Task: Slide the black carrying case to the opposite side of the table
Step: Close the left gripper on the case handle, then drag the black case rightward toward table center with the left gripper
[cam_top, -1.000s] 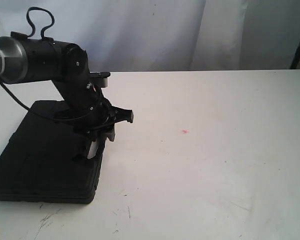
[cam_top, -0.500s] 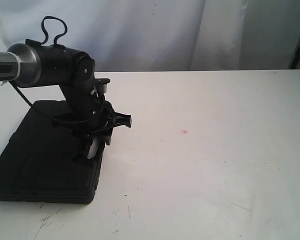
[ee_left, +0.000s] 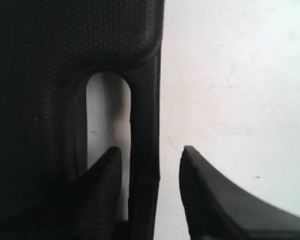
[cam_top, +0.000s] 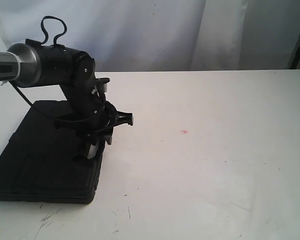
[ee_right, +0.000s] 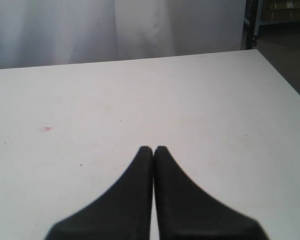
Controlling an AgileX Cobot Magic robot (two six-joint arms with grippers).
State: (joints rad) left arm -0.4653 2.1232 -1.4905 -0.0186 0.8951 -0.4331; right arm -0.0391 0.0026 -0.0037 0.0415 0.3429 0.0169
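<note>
Shifts only slightly over the last second, with the case [cam_top: 40, 150] unmoved at the near left of the surface [cam_top: 215, 165]. Straddles the rim with the left hand [ee_left: 150, 150] apart: one finger in the handle slot [ee_left: 107, 110], one outside, nothing clamped. Keeps the right hand [ee_right: 153, 150] pressed together over bare surface. Likely about to grip, sliding not yet begun.

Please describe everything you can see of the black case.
The case is flat, rectangular, matte black plastic with a pebbled top and rounded corners. It lies flat at the left of the white table. Along its right edge is a handle slot. The left gripper straddles the handle, jaws open, one inside the slot.
</note>
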